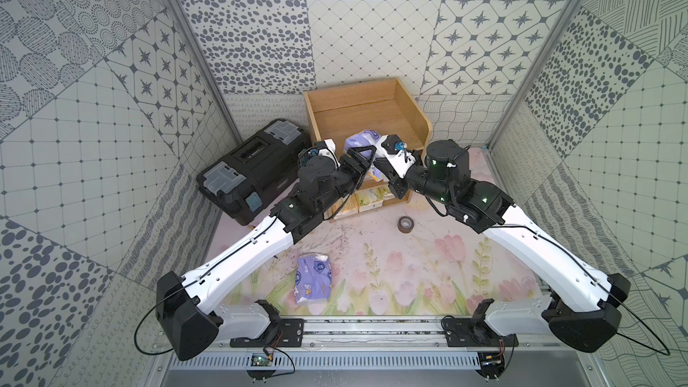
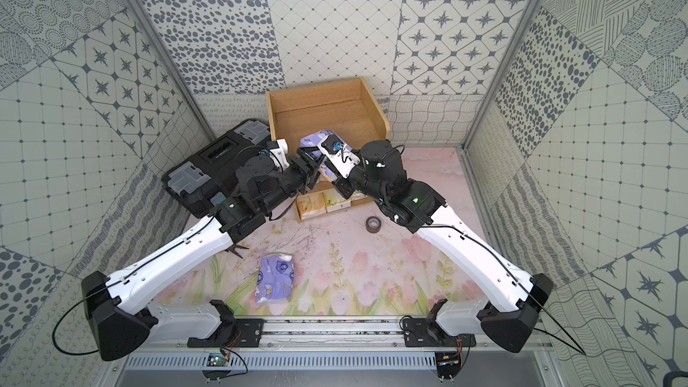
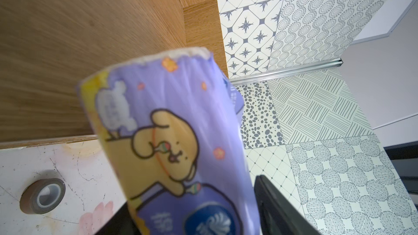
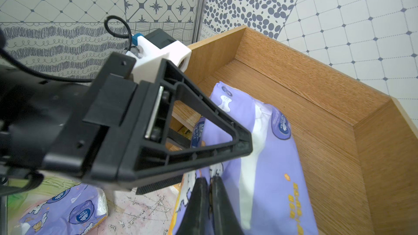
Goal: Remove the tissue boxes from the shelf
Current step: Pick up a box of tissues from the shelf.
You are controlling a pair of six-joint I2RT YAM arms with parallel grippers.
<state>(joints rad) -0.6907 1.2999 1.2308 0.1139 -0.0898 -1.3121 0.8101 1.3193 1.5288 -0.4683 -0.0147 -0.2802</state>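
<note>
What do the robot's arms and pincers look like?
The left arm and right arm have white shells, black joints and thin black cables. The left pincer has black triangular open-frame fingers with a ribbed pad; the right pincer is black too.

Shelf (image 1: 350,95) top: walled at back and sides, open in front and above. Black toolbox (image 1: 257,165) flanks it. Left arm (image 1: 324,180), right arm (image 1: 439,176) and raised lavender pack (image 1: 359,140) crowd its front; tape roll (image 1: 405,224) and second pack (image 1: 314,279) dot the mat (image 1: 409,273).
</note>
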